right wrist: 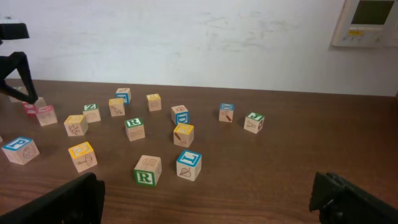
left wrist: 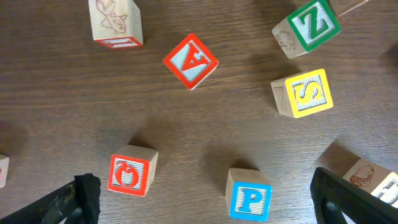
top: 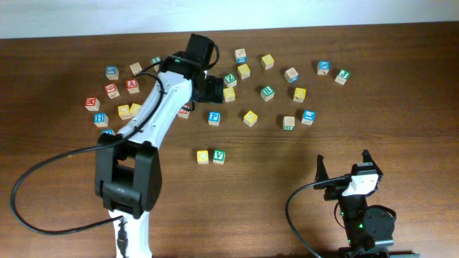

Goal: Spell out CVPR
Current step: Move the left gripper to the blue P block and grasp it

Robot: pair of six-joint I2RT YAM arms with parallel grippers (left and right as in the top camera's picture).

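Near P block (left wrist: 250, 200), left arm (top: 161, 107) outstretched, left fingers (left wrist: 81, 199) wide, empty; right arm (top: 366, 215) folded, right fingers (right wrist: 68, 200) likewise.

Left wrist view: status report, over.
Left gripper open, empty, above blue P block. Right gripper open, empty. Nearest red block apart from P.

Dark wood-grain table (top: 401, 115); plain white wall (right wrist: 186, 37) behind; wall panel (right wrist: 370, 22), possibly thermostat, upper right.

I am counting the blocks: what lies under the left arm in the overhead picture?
Two blocks peek out from under the left arm: a red block beside its white link and a blue block near its base. Their letters are covered. Whether more blocks lie beneath cannot be seen.
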